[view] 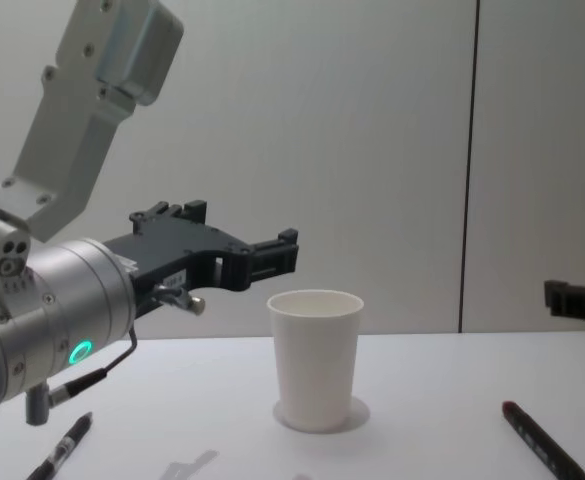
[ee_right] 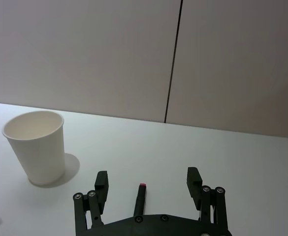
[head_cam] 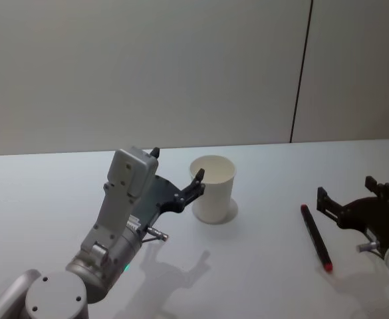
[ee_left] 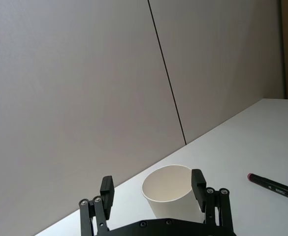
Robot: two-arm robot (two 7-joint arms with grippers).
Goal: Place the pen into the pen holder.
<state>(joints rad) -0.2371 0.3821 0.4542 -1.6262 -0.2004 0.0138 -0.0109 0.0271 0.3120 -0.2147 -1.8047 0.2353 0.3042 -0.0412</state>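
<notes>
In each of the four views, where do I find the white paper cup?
Head view: cup at centre.
Chest view: cup low centre.
Left wrist view: cup just beyond the left claw.
Right wrist view: cup off to one side of the right claw.
Shared landmark: dark wall seam.

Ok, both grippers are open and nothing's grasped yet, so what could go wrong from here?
1. The left gripper, open, hangs close by the rim of the pen holder; a small sideways move could tip that light paper cup.
2. The pen lies flat on the table, with the open right gripper beside its far end; a low pinch may scrape the surface or skew the pen.
3. A pen gripped at a tilt might catch the rim instead of dropping in.
</notes>
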